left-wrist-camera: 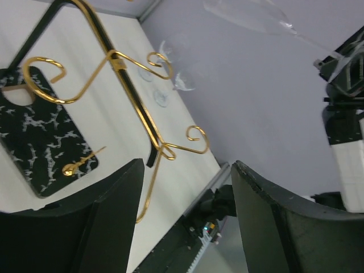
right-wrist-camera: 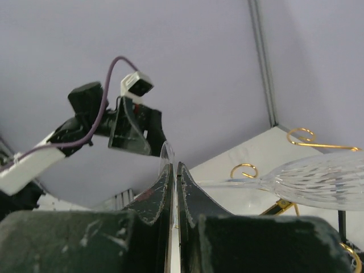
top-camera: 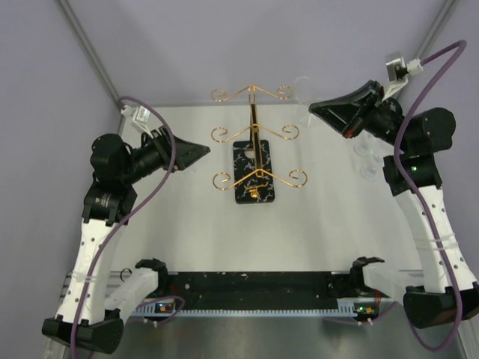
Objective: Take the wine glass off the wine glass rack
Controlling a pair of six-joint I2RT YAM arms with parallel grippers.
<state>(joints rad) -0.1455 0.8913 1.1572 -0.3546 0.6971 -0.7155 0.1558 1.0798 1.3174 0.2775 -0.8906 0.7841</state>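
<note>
One wine glass (right-wrist-camera: 324, 185), foot clenched in my right pincer (right-wrist-camera: 173, 168), looks clear of the gold rack (top-camera: 254, 142) beside it; left pincer (left-wrist-camera: 186, 170) part open; still under way.

Top external: high above wine glass rack (top-camera: 254, 153), looking down from its near side, far off; whole table (top-camera: 329, 224) framed. Left wrist: close, left of rack, facing right across it. Right wrist: right of rack, facing left. All three share rack.
</note>
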